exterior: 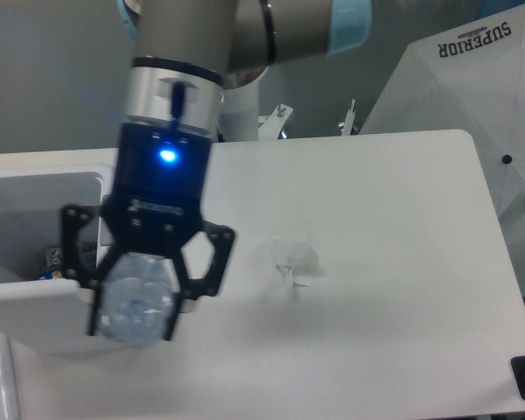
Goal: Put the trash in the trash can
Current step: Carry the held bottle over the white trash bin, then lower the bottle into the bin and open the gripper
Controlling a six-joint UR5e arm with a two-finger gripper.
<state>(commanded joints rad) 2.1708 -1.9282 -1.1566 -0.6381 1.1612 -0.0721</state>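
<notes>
A clear bluish bottle [138,308] is shown pinched between the black fingers of the gripper [136,306], held in the air and viewed end-on, so that its long axis is directed roughly along the line of sight and steeply downward. The jaws are closed against the sides of the bottle; its label cannot be made out. The held bottle is seen over the near right corner of the trash can [66,302], overlapping the thick rounded rim in this view, while the open mouth of the bin lies to the left and farther back. The coming move is judged to depend on this offset: the bottle would have to be carried left and away before release, since a drop from here could strike the rim. Some coloured packaging [54,261] is visible inside the bin. The white tissue wad [295,257] rests on the table [394,262], well apart to the right of the gripper, and is judged as not yet dealt with.
</notes>
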